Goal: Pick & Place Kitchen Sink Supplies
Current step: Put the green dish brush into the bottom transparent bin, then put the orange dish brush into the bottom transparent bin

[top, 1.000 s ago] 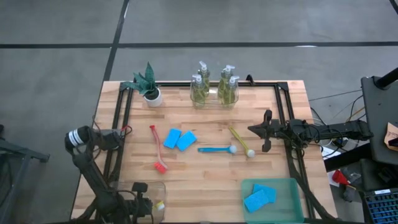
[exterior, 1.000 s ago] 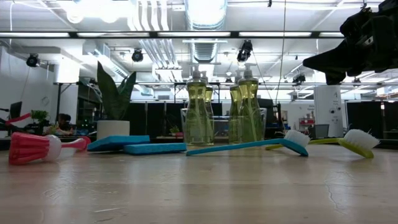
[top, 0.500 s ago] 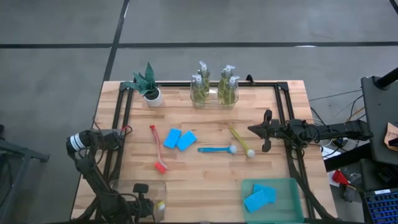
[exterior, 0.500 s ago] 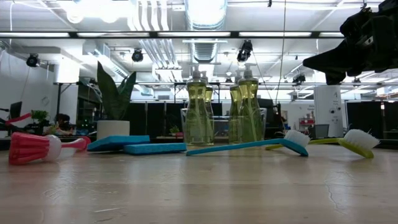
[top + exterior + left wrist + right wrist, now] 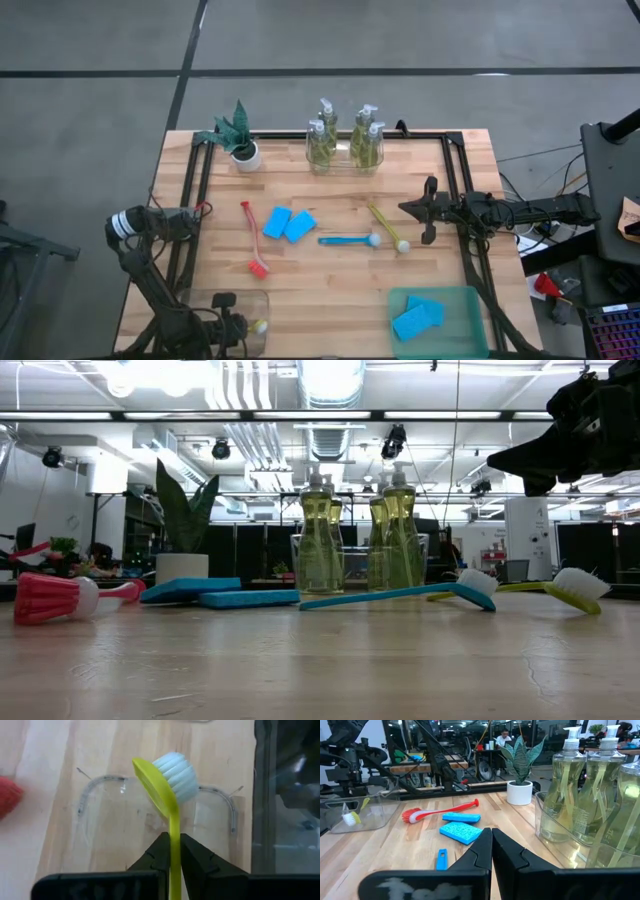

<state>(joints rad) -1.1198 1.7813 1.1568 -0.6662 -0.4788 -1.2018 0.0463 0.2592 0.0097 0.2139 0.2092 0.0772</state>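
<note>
My left gripper (image 5: 240, 328) is at the table's near left corner, shut on a yellow dish brush (image 5: 169, 780) with white bristles. The brush head is over a clear container (image 5: 222, 305). On the table lie a red brush (image 5: 250, 240), two blue sponges (image 5: 288, 224), a blue brush (image 5: 348, 240) and another yellow brush (image 5: 388, 228). Several soap pump bottles (image 5: 345, 143) stand in a clear bin at the far edge. My right gripper (image 5: 430, 210) waits shut above the table's right side, touching nothing. My left gripper pinches the yellow brush's thin handle (image 5: 174, 827) between its two fingers (image 5: 159, 851), a short way behind the head. The fingers slant down from the near left and lie along the handle. The head (image 5: 351, 818) sits low within the clear container's walls; whether it touches the floor I cannot tell.
A green tray (image 5: 470, 300) at the near right holds two blue sponges (image 5: 418, 316). A small green plant in a white pot (image 5: 240, 140) stands at the far left. Black frame rails (image 5: 195, 200) run along the table's left and right sides.
My left gripper has stayed over the clear container and rolled a little about its own line, so the yellow brush's head has turned and its white bristles now face sideways, toward the table's near edge.
</note>
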